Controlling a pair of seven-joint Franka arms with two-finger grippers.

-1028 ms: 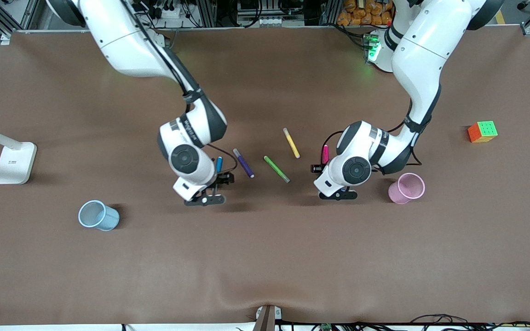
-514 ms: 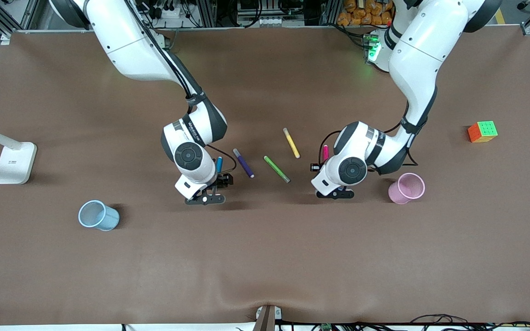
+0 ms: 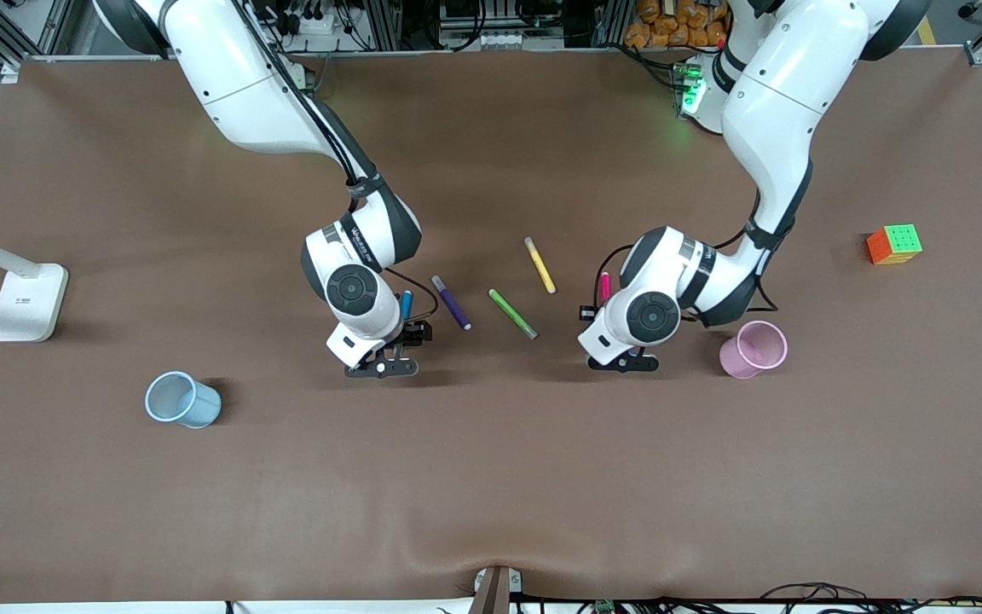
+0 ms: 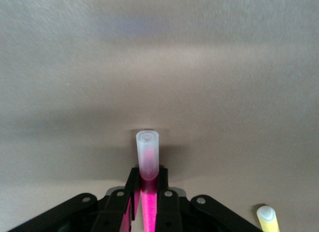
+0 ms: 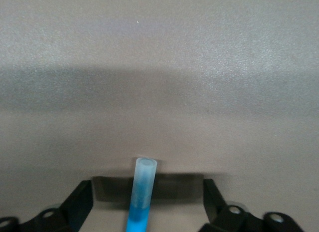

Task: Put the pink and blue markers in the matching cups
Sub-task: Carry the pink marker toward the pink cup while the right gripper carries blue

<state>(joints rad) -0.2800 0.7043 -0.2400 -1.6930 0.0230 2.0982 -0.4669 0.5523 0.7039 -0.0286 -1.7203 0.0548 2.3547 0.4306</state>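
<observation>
The pink marker (image 3: 603, 285) lies between the yellow pen and the pink cup (image 3: 753, 349). My left gripper (image 3: 600, 309) is down at it. In the left wrist view the fingers (image 4: 133, 184) are shut on the pink marker (image 4: 148, 152), whose pale end sticks out past them close to the table. The blue marker (image 3: 407, 304) lies beside the purple pen. My right gripper (image 3: 406, 328) is low over it, open, with the blue marker (image 5: 142, 192) between the spread fingers (image 5: 82, 192). The blue cup (image 3: 182, 400) stands apart, toward the right arm's end of the table.
A purple pen (image 3: 451, 302), a green pen (image 3: 512, 313) and a yellow pen (image 3: 540, 265) lie between the two grippers. The yellow pen's tip shows in the left wrist view (image 4: 267, 218). A colour cube (image 3: 894, 244) and a white lamp base (image 3: 27, 302) sit toward the table's two ends.
Both hands have shifted slightly over their markers. The markers, pens and cups have not moved.
</observation>
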